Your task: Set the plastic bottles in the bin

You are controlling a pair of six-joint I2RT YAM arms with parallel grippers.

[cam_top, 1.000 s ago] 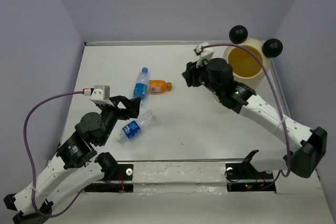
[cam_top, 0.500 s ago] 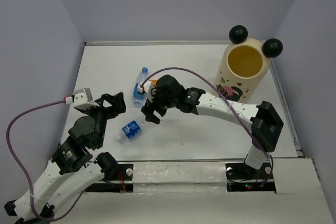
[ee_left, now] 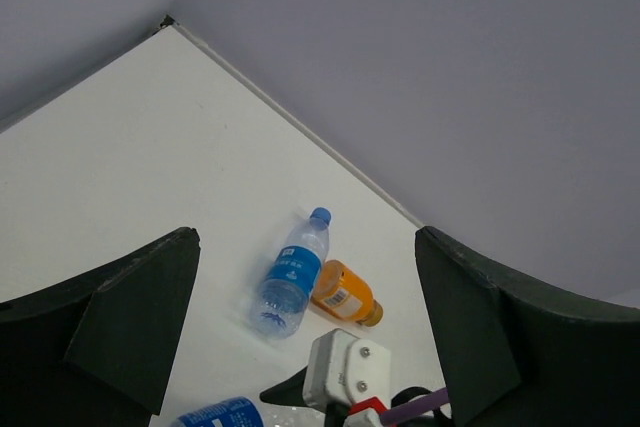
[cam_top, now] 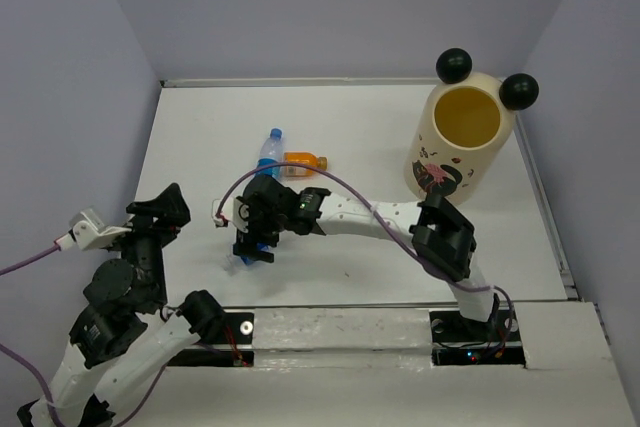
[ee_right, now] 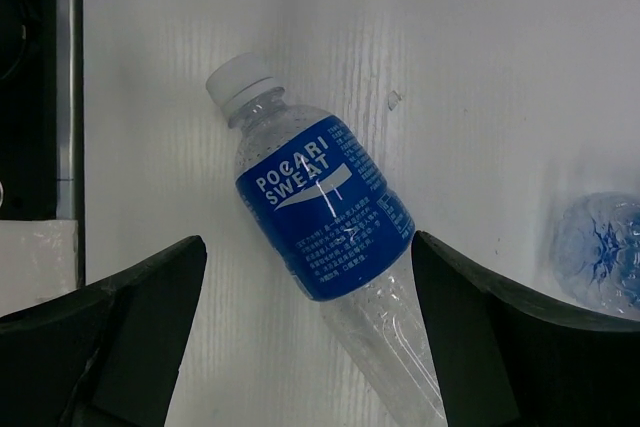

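I noted the left end effector (cam_top: 160,209) withdrawn to the near left, jaws wide apart and empty. The right end effector (cam_top: 255,242) had swung over from the bin (cam_top: 445,172) and opened, straddling a blue-labelled bottle (ee_right: 320,212) that lay on the desk (cam_top: 360,127), without contact. Another clear bottle (cam_top: 268,152) and an orange bottle (cam_top: 303,161) lay beyond. The bin stood far right.
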